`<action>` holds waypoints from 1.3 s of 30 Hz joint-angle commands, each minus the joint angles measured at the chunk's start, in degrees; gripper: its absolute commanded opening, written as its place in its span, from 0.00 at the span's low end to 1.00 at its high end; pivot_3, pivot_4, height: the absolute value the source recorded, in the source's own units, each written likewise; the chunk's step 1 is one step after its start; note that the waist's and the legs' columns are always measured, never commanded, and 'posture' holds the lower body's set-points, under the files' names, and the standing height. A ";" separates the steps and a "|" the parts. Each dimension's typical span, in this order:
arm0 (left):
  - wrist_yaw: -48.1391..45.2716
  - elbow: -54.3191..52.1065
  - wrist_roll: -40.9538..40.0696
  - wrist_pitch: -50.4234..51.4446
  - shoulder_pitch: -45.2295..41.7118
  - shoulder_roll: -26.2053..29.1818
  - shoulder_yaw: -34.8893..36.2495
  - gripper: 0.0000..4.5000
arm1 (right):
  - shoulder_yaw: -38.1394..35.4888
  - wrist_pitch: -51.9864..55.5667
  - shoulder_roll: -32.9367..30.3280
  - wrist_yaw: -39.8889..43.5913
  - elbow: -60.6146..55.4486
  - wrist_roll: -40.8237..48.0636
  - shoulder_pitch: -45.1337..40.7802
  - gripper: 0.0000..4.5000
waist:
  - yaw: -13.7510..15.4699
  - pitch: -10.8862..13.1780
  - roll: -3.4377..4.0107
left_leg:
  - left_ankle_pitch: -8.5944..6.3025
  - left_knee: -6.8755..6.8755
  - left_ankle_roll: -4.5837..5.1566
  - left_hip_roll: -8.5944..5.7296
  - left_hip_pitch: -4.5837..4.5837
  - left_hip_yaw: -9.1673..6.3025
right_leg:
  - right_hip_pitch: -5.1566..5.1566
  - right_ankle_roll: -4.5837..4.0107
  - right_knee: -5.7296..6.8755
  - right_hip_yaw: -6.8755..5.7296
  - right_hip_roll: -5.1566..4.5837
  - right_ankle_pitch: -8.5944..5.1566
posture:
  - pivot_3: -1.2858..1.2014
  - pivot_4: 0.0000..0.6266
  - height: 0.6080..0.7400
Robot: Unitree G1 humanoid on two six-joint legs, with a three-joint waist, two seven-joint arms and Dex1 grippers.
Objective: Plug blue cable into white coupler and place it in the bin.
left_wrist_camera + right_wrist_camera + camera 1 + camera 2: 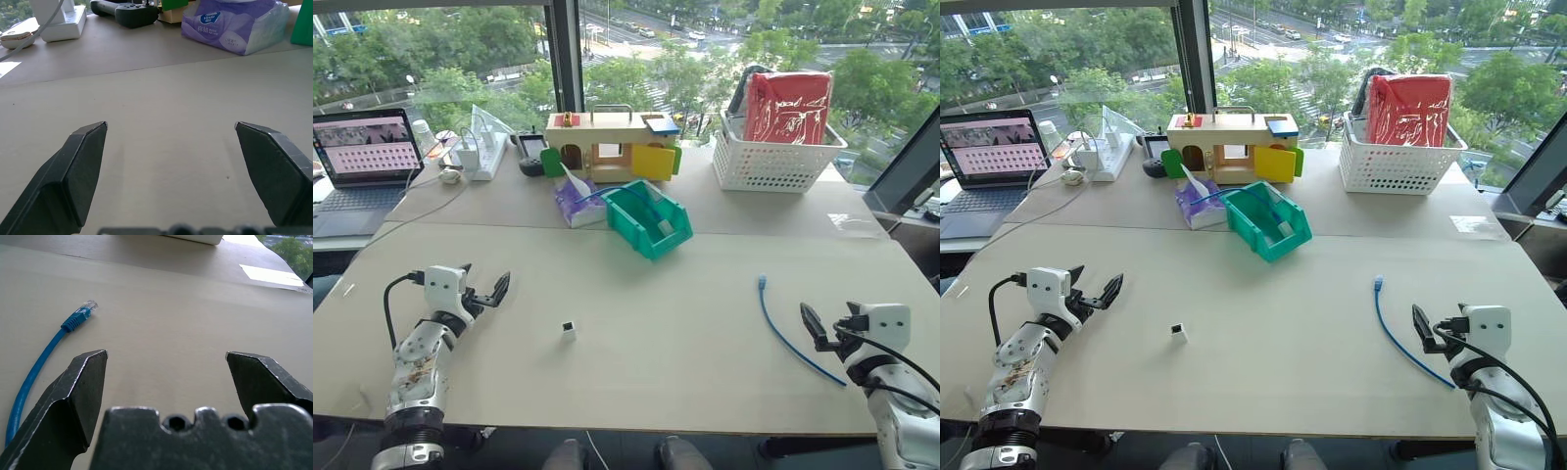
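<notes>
A thin light-blue network cable (786,330) lies loose on the beige table in a gentle curve, well to the right of the bin, one clear plug end pointing away from the robot. A tiny white plastic cube coupler (569,331) sits alone, nearer than the bin. The teal-green plastic bin (649,219) with sloped front rests angled mid-table.

Each forearm is a silver-grey metal shell ending in a white, boxy wrist block, and the left forearm's shell is scuffed with brownish marks. The left gripper (487,291) and right gripper (815,326) each carry two black, wedge-shaped fingers (80,166) with flat matte faces tapering to blunt tips. Thick black cables loop from each wrist block back along the arm, and the right gripper's black base shows a scalloped edge with small round holes.
</notes>
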 commanded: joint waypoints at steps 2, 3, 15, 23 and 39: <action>-10.98 -2.54 -7.42 1.89 -4.11 3.75 1.63 1.00 | -2.14 7.55 -1.38 -0.59 -6.68 6.32 -3.68 1.00 | -0.06 0.00 0.00 | 0.00 0.00 0.00 0.00 0.00 0.00 | 0.00 0.00 0.00 0.00 0.00 0.00 | 0.52 0.24 1.00; -15.46 -3.64 -10.01 4.61 -5.68 6.03 1.84 1.00 | -1.59 11.68 -2.68 -0.25 -8.81 8.11 -5.44 1.00 | -0.27 0.02 -0.02 | 0.00 0.00 0.00 0.00 -0.01 0.00 | -0.02 0.00 0.03 0.00 0.00 0.00 | 0.52 0.24 1.00; -40.99 -12.88 -18.73 24.15 -10.82 22.23 -3.47 1.00 | 11.92 41.05 -9.15 -4.90 -6.03 3.50 -25.81 1.00 | -1.22 -0.16 0.12 | 0.11 -0.03 -0.01 0.02 -0.05 -0.04 | -0.13 -0.08 0.08 -0.01 0.06 0.01 | 0.52 0.24 1.00; -40.24 -26.88 -24.31 36.96 -10.38 24.86 -3.47 1.00 | 18.89 47.53 -7.26 -5.27 2.76 -0.66 -33.85 1.00 | -0.67 -0.15 0.10 | 0.10 -0.01 0.00 0.00 -0.29 -0.17 | -0.18 -0.04 -0.03 -0.11 0.07 -0.01 | 0.52 0.24 1.00; -37.73 -33.83 -26.57 41.47 -8.02 25.84 -1.70 1.00 | 18.30 48.31 -3.83 -6.51 6.95 -3.12 -32.39 0.53 | -0.80 -0.16 0.09 | 0.11 0.11 0.00 -0.02 -0.25 -0.21 | -0.11 -0.02 0.02 -0.12 0.06 -0.01 | 0.52 0.24 1.00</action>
